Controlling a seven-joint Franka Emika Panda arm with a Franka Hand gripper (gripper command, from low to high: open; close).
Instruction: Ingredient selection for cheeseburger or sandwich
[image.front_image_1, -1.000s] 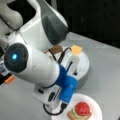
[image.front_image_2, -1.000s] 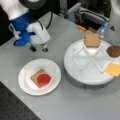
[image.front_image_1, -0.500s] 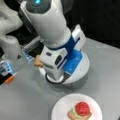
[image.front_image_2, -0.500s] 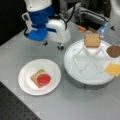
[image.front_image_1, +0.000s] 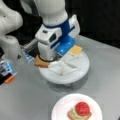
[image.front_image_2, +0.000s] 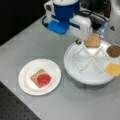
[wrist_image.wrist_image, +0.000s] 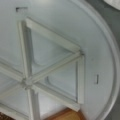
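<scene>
The white divided tray (image.front_image_2: 87, 75) serves as the landmark: a round dish split by raised ribs into wedge compartments. The gripper (image.front_image_1: 47, 58) hangs over the tray's rim beside a tan toast square (image.front_image_2: 92, 41), but the arm's white and blue housing covers the fingers in both front views, so whether they are spread or closed cannot be told. In a front view the toast (image.front_image_1: 41, 62) pokes out from under the housing at the tray's left edge, partly hidden. The yellow cheese square (image.front_image_2: 113, 69) lies in a compartment at the tray's right in a front view, cut by the frame edge; the dark brown patty (image.front_image_2: 113, 50) sits in the compartment above it. The wrist view looks straight down on the tray's ribs (wrist_image.wrist_image: 52, 67), with only a brown sliver (wrist_image.wrist_image: 66, 115) at the bottom edge, too cropped to identify. Well apart from the tray, the white paper plate (image.front_image_2: 26, 82) holds the sandwich (image.front_image_1: 79, 112): a toast base, green lettuce and a red tomato round (image.front_image_1: 82, 108) on top.
</scene>
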